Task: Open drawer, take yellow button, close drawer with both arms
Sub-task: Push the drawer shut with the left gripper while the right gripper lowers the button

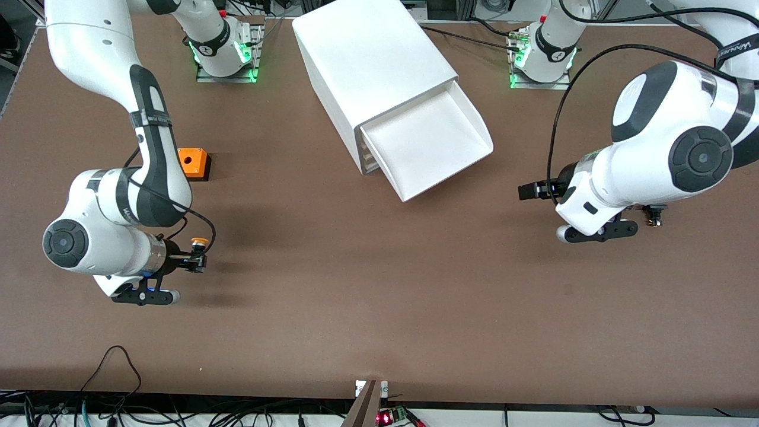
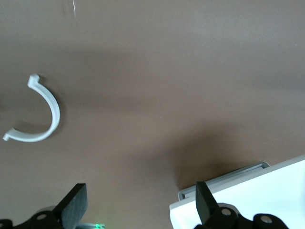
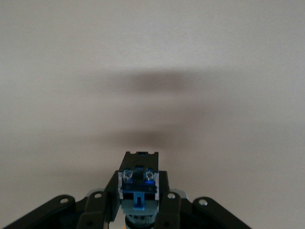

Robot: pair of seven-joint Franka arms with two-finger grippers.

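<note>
1. Right now my right pincer hangs over bare tabletop toward the right arm's end, with its fingers clamped on the button.
2. From the front, the button's orange-yellow cap shows just above the fingers; in the right wrist view its blue base sits squeezed between the black pads, facing the camera.
3. My left pincer hovers over the tabletop toward the left arm's end, beside the drawer but apart from it.
4. Its fingers stand wide apart in the left wrist view and hold nothing.
5. That drawer is the top one of the cabinet, pulled far out toward the front camera and the left arm's end, with its white inside bare.
6. A corner of the cabinet shows beside one finger in the left wrist view.
7. On the tabletop near the right arm, an orange cube with a hole sits on a black base, farther from the front camera than the spot my right pincer is over.
8. A white curved clip, shaped like half a ring, lies flat on the tabletop in the left wrist view, well apart from the cabinet.
</note>
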